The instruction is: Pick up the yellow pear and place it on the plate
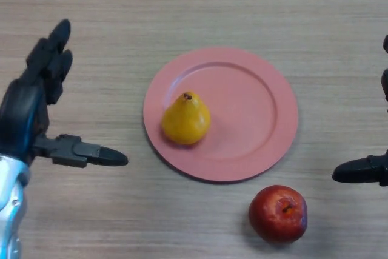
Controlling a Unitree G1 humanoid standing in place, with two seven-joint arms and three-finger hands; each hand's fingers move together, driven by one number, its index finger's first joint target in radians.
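Note:
The yellow pear point(186, 120) stands upright on the left part of the pink plate point(254, 113), stem up. My left hand point(36, 98) hovers over the table to the left of the plate, open, fingers stretched away and thumb pointing toward the plate, holding nothing. My right hand point(364, 169) shows only at the right edge, with a thumb reaching inward and fingers straight at the border, clear of the plate.
A red apple point(278, 213) lies on the wooden table point(194, 4) just below the plate's lower right rim, between the plate and my right hand.

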